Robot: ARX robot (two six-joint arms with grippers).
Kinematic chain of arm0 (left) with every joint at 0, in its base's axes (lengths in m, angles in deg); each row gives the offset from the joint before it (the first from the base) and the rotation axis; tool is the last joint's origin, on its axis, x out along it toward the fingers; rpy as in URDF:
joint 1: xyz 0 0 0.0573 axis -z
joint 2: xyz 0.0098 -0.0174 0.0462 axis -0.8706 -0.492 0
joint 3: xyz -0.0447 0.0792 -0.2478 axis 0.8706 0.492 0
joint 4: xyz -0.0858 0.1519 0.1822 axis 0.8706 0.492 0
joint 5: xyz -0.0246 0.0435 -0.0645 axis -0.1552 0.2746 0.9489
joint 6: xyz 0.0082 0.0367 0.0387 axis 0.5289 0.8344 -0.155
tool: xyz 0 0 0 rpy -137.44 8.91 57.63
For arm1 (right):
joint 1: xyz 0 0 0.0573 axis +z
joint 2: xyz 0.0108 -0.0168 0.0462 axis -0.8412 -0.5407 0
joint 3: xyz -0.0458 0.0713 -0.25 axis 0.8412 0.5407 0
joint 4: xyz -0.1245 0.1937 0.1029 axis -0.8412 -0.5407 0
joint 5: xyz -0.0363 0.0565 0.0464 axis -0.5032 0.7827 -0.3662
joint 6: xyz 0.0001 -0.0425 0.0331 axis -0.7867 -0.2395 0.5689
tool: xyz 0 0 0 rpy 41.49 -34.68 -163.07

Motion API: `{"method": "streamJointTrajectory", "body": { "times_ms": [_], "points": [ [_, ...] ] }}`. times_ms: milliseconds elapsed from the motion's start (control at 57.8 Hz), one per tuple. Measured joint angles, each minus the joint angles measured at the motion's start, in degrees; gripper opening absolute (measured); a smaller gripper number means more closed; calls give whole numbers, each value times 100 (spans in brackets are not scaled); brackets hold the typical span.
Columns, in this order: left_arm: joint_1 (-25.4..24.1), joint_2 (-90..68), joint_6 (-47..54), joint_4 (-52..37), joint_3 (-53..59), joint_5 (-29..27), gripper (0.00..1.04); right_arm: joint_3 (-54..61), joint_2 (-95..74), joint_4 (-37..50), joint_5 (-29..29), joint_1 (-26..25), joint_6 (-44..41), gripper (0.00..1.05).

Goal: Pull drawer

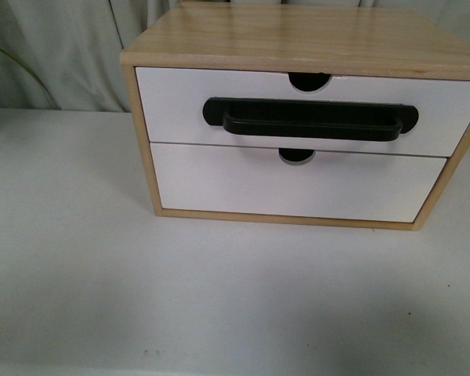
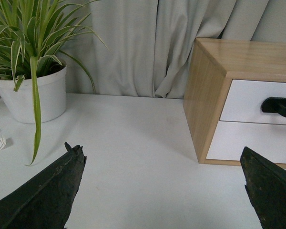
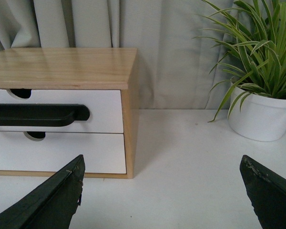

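Both claws are spread wide and hold nothing. The left gripper (image 2: 159, 160) hangs off the left flank of the light-wood two-drawer cabinet (image 1: 298, 39), and the right gripper (image 3: 162, 164) off its right flank, each well apart from it.

The white-fronted drawer with a half-round notch (image 1: 180, 102) fills the cabinet's upper slot, apparently flush with the frame. A good pull would likely close one claw over the middle of the long black bar handle (image 1: 309, 119), then draw straight out from the cabinet front and level, so the sides do not bind. The cabinet looks light and may slide, so the other claw could brace its top.

The plain white lower drawer front (image 1: 219, 184) lies just beneath the handle. Bare white table (image 1: 102, 282) in front of the cabinet gives room for the stroke. Potted spider plants stand beyond the cabinet's left (image 2: 33, 95) and right (image 3: 260, 117).
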Motion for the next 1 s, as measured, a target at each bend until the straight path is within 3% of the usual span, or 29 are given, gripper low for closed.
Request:
{"method": "streamJointTrajectory", "body": {
  "times_ms": [1004],
  "points": [
    [-2,0,0,0,0,-2,98,0,0,0,0,0,0,96]
  ]
}}
